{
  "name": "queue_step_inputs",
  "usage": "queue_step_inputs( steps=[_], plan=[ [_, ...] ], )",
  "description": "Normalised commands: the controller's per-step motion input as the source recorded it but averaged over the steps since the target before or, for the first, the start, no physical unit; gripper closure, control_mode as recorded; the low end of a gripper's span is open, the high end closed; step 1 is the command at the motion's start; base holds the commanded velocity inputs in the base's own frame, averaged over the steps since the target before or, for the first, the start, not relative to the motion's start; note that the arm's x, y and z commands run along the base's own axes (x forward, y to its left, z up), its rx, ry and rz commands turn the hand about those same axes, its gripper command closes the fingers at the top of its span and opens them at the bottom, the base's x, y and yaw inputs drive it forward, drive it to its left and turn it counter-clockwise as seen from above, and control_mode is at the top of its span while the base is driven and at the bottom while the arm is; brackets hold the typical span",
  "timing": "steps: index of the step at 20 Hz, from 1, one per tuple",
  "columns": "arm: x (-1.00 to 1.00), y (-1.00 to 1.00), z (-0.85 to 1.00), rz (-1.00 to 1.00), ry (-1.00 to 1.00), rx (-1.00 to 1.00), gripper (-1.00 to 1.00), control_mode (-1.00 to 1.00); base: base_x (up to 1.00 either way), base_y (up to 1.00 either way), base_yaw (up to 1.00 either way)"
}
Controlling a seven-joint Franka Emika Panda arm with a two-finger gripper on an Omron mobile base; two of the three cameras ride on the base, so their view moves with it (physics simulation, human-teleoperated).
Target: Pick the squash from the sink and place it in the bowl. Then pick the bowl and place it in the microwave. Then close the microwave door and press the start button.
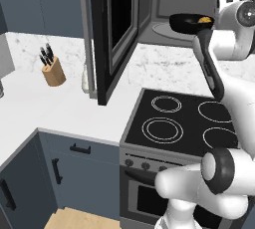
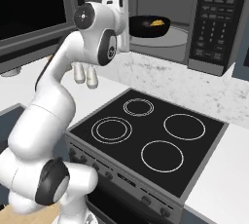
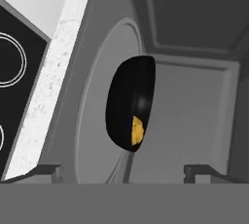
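The glossy black bowl (image 3: pixel 127 102) rests on the round light-grey turntable (image 3: pixel 95 96) inside the open microwave (image 2: pixel 160 4). A small yellow-orange squash (image 3: pixel 137 130) lies in the bowl (image 2: pixel 148 26), near its rim (image 1: pixel 191 22). My gripper (image 3: pixel 126 170) is open just outside the cavity, its fingertips (image 3: pixel 48 170) spread wide and clear of the bowl, nothing between them. The microwave door (image 1: pixel 117 29) stands swung out to the left, over the counter. The sink is out of view.
A black stove top (image 1: pixel 182 123) with several burner rings lies below the microwave. The microwave's keypad panel (image 2: pixel 214 18) is right of the cavity. A wooden knife block (image 1: pixel 52 68) stands on the white counter (image 1: pixel 60 108), left of the open door.
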Motion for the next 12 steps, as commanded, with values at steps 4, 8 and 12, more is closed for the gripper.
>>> queue_step_inputs(
  steps=[4, 8, 12],
  plan=[
    [-1.0, 0.36, 0.2, 0.0, -0.03, 0.0, -1.0, -1.0, 0.0, 0.0, 0.0],
    [-1.0, 0.38, 0.21, 0.0, 0.0, -0.01, -1.0, -1.0, 0.0, 0.0, 0.0],
    [-1.0, 0.35, 0.31, 0.0, 0.0, -0.01, -1.0, -1.0, 0.0, 0.0, 0.0]
  ],
)
